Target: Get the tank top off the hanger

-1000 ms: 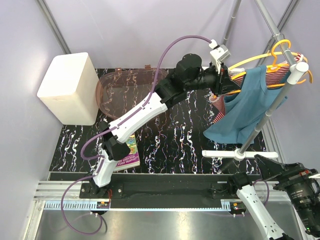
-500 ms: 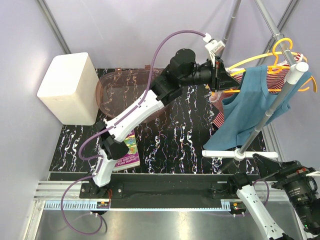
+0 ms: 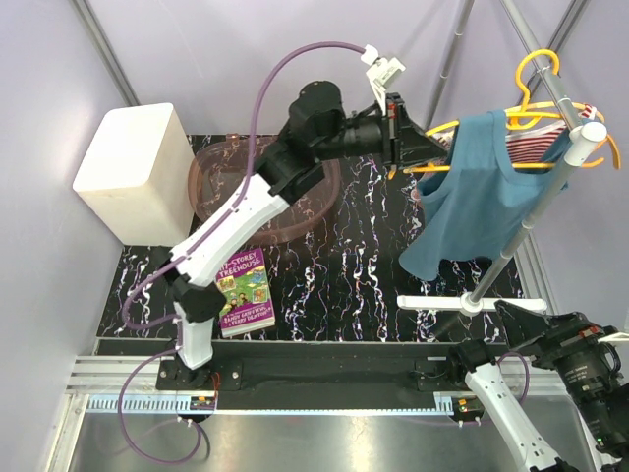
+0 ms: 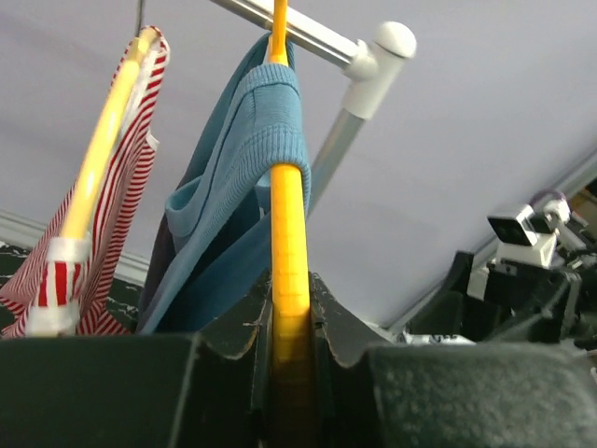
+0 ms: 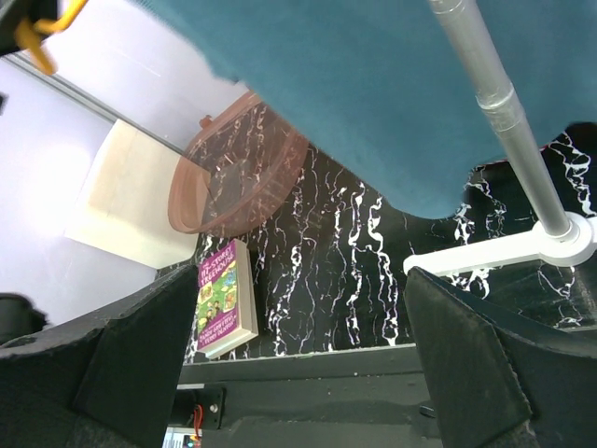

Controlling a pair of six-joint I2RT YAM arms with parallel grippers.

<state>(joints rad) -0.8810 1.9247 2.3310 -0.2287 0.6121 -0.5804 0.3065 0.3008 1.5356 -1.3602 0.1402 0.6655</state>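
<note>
The left gripper (image 4: pixel 289 308) clamps one end of the yellow hanger (image 4: pixel 288 215) high above the table; the blue tank top (image 3: pixel 470 197) hangs from it, strap over the hanger's arm, beside the rack pole (image 3: pixel 519 234). The right gripper (image 5: pixel 300 355) gapes wide in front of the garment, holding nothing.

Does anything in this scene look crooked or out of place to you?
Yes. The blue tank top hangs lopsided near the rack: one strap sits bunched on the arm of the yellow hanger, just beyond where the left hand clamps it, and the body drapes slanted. Nothing looks spilled or damaged.
</note>
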